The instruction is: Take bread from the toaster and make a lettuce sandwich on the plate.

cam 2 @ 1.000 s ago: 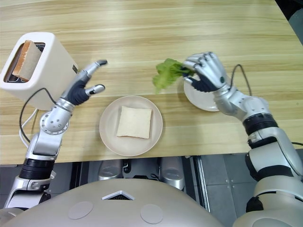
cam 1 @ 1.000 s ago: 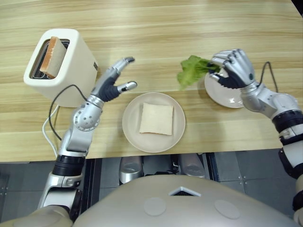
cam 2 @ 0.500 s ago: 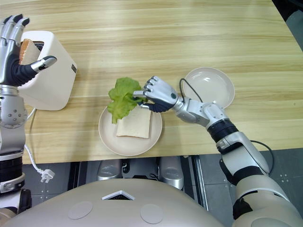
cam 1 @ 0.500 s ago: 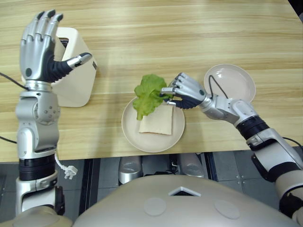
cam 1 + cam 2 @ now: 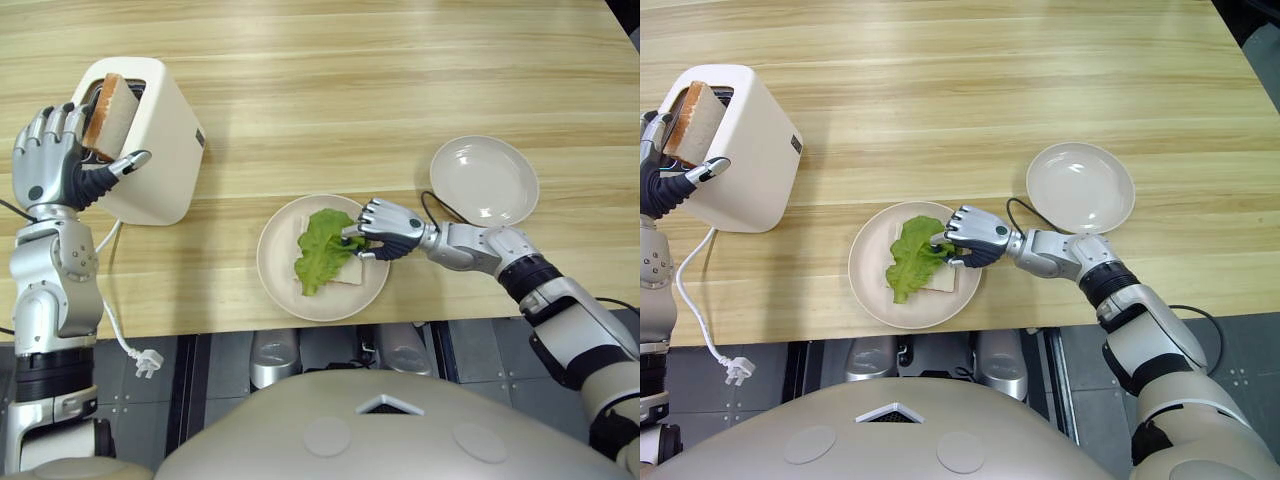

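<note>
Left eye view gives me the right hand [image 5: 385, 228] over the plate [image 5: 275, 272], curled tight on the lettuce [image 5: 320, 250], which lies on the bread slice [image 5: 353, 276] at the plate's middle. Well left of the plate, my left hand [image 5: 55, 165] is spread wide, holding nothing, beside the toaster [image 5: 160, 120], where 1 piece of toast [image 5: 103, 118] stands in the slot. A small dish [image 5: 485, 180] sits right of the plate.

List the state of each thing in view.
White boxy toaster: upright, browned toast slice standing in its slot.
White power plug: loose, dangling off the wooden table.
Left hand: beside the toaster, by the toast.
Pale bread slice: flat on round beige plate, mostly covered.
Green lettuce leaf: lying on the bread.
Right hand: fingers shut on the lettuce.
Small white plate: flat on the table.
</note>
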You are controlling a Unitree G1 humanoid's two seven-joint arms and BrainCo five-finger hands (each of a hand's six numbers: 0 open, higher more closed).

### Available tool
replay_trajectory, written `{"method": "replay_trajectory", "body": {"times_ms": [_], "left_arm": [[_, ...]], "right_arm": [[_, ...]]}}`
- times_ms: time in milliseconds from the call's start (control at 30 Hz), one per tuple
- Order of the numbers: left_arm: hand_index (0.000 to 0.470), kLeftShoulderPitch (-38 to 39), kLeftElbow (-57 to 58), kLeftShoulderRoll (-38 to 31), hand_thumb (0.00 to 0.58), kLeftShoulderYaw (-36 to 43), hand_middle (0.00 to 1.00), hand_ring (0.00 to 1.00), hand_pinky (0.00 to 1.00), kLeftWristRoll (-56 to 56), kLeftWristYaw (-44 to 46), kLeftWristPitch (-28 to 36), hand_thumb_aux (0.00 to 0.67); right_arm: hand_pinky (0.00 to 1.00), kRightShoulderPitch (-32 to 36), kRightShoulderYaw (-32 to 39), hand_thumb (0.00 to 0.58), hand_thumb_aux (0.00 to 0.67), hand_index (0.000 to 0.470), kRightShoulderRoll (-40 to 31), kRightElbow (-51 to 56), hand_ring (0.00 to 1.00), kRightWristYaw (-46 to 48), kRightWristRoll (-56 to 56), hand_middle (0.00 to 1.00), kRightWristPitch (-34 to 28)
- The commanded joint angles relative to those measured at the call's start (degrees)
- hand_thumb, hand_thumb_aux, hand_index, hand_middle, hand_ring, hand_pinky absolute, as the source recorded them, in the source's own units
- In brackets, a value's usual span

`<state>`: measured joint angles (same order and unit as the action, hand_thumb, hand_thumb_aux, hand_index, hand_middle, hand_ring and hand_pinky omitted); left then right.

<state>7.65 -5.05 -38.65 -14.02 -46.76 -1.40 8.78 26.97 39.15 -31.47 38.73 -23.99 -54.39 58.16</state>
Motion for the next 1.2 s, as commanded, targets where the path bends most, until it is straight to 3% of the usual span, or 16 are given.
{"method": "replay_trajectory", "body": {"times_ms": [33, 67, 100, 200, 233, 267, 300, 333, 367, 767, 967, 1000, 1033, 1200], "left_arm": [[0.011, -0.89, 0.48, 0.04, 0.027, 1.88, 0.0, 0.0, 0.0, -0.45, 0.5, 1.62, 0.016], [0.108, -1.37, 0.23, 0.19, 0.241, 2.1, 0.0, 0.0, 0.0, -0.57, 0.08, 1.92, 0.158], [0.218, -2.0, 0.04, 0.22, 0.42, 2.08, 0.0, 0.0, 0.0, -0.88, -0.6, 2.45, 0.318], [0.186, -3.94, 0.2, 0.11, 0.374, 1.54, 0.0, 0.0, 0.0, -0.98, -2.4, 3.65, 0.271], [0.193, -4.33, 0.49, 0.02, 0.385, 1.71, 0.0, 0.0, 0.0, -0.91, -2.53, 3.78, 0.281], [0.236, -4.81, 0.98, 0.04, 0.443, 2.24, 0.0, 0.0, 0.0, -0.65, -2.55, 3.62, 0.344], [0.236, -5.28, 1.52, 0.1, 0.443, 2.82, 0.0, 0.0, 0.0, -0.58, -2.68, 3.55, 0.344], [0.355, -5.79, 2.15, 0.19, 0.55, 3.4, 0.0, 0.0, 0.0, -0.43, -2.79, 3.36, 0.518], [0.46, -6.26, 2.75, 0.27, 0.58, 4.01, 0.0, 0.0, 0.0, -0.25, -2.8, 3.09, 0.67], [0.46, -10.98, 6.93, 1.55, 0.58, 6.15, 0.0, 0.0, 0.0, 5.66, -2.93, -0.75, 0.67], [0.46, -11.19, 1.71, 2.28, 0.58, 2.89, 0.0, 0.0, 0.0, 11.33, -3.87, -3.1, 0.67], [0.46, -11.36, 0.01, 2.21, 0.58, 1.44, 0.14, 0.14, 0.14, 12.43, -4.16, -3.28, 0.67], [0.46, -11.6, -1.48, 2.08, 0.58, 0.19, 0.97, 0.97, 0.97, 13.2, -4.57, -3.41, 0.67], [0.46, -12.72, -8.39, 2.44, 0.58, -4.08, 1.0, 1.0, 1.0, 15.69, -6.27, -5.14, 0.67]], "right_arm": [[0.0, -0.34, -2.26, 0.0, 0.0, 0.0, -0.91, -2.01, 0.0, 1.52, 1.66, 0.0, -0.67], [0.0, -0.41, -2.68, 0.0, 0.0, 0.0, -1.03, -2.42, 0.0, 1.67, 1.92, 0.0, -0.75], [0.0, -0.57, -3.1, 0.0, 0.0, 0.0, -1.1, -2.81, 0.0, 1.79, 2.13, 0.0, -0.87], [0.0, -1.34, -4.2, 0.0, 0.0, 0.0, -1.19, -3.29, 0.0, 1.81, 2.53, 0.0, -1.17], [0.0, -1.6, -4.35, 0.0, 0.0, 0.0, -1.2, -3.27, 0.0, 1.63, 2.26, 0.0, -1.32], [0.0, -1.96, -4.55, 0.0, 0.0, 0.0, -1.14, -3.25, 0.0, 1.47, 2.14, 0.0, -1.4], [0.0, -2.26, -4.71, 0.0, 0.0, 0.0, -1.1, -3.35, 0.0, 1.38, 1.99, 0.0, -1.5], [0.0, -2.53, -4.89, 0.0, 0.0, 0.0, -1.07, -3.56, 0.0, 1.34, 1.89, 0.0, -1.62], [0.0, -2.79, -5.08, 0.0, 0.0, 0.0, -1.03, -3.79, 0.0, 1.31, 1.88, 0.0, -1.74], [0.0, -4.35, -6.76, 0.0, 0.0, 0.0, -1.13, -6.21, 0.0, -2.08, 0.4, 0.0, -3.12], [0.0, -4.11, -7.29, 0.0, 0.0, 0.0, -0.71, -6.66, 0.0, -4.56, -0.42, 0.0, -4.09], [0.0, -3.97, -7.55, 0.0, 0.0, 0.0, -0.68, -6.66, 0.0, -5.1, -0.33, 0.0, -4.27], [0.0, -3.9, -7.77, 0.0, 0.0, 0.0, -0.68, -6.76, 0.0, -5.63, -0.35, 0.0, -4.59], [0.0, -3.68, -8.13, 0.0, 0.0, 0.0, -0.32, -6.87, 0.0, -7.73, -0.73, 0.0, -5.71]]}}
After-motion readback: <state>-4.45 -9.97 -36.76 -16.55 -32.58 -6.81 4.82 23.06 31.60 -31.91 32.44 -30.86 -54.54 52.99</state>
